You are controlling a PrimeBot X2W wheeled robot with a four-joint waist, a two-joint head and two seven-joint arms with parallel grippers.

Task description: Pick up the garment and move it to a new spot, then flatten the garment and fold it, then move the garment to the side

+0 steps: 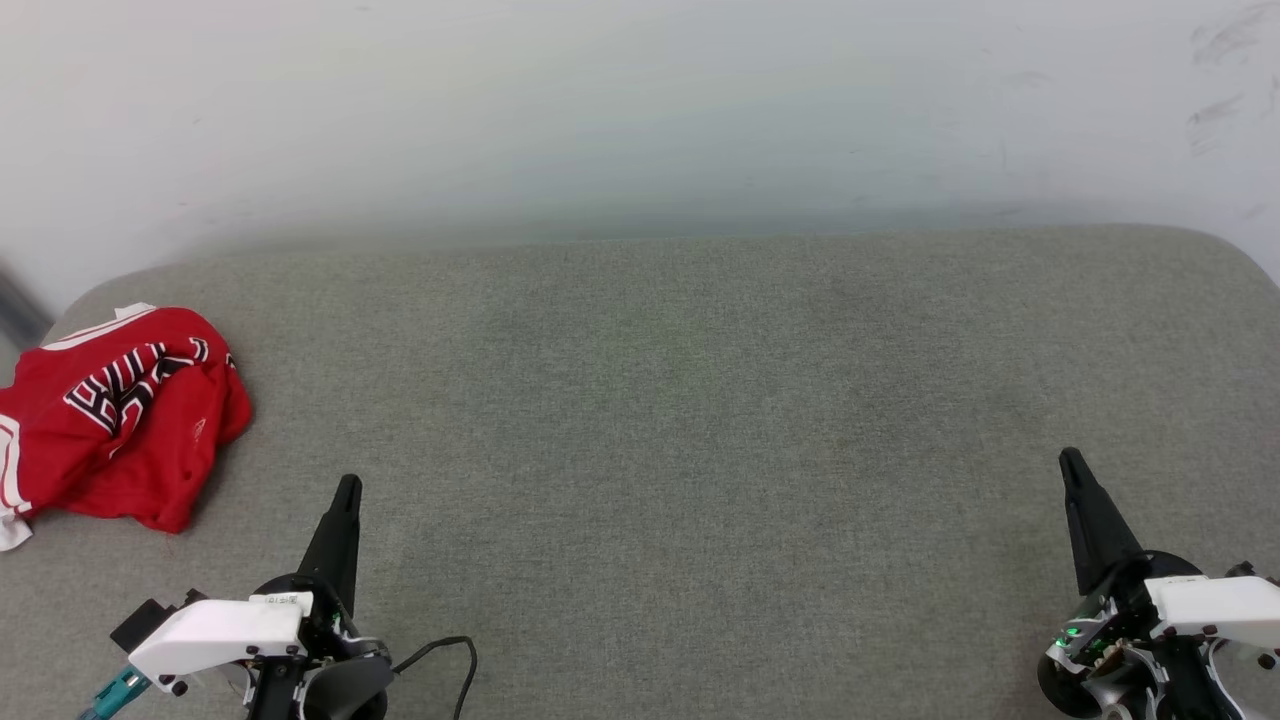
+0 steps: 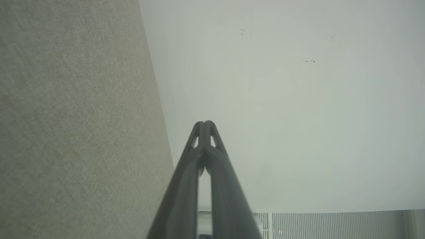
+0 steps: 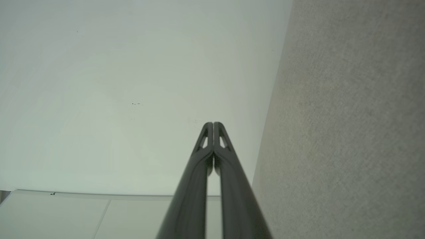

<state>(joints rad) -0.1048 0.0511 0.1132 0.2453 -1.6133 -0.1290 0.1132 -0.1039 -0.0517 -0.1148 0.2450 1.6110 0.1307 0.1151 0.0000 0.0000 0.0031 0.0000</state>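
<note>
A broad surface (image 1: 700,400) covered in grey-green woven cloth, rounded at its far corners, stands against a plain pale wall (image 1: 600,100) with a few dark scuff marks (image 1: 1215,110) at the upper right. The light is soft and even. The left wrist view shows a ribbed panel (image 2: 332,225) beside the wall, and the right wrist view shows pale flat panels (image 3: 66,215) split by a seam.

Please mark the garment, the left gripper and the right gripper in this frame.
garment (image 1: 150,460): head view, red fabric below the lettering.
left gripper (image 1: 348,486): head view, tip of its closed fingers.
right gripper (image 1: 1069,459): head view, tip of its closed fingers.
</note>
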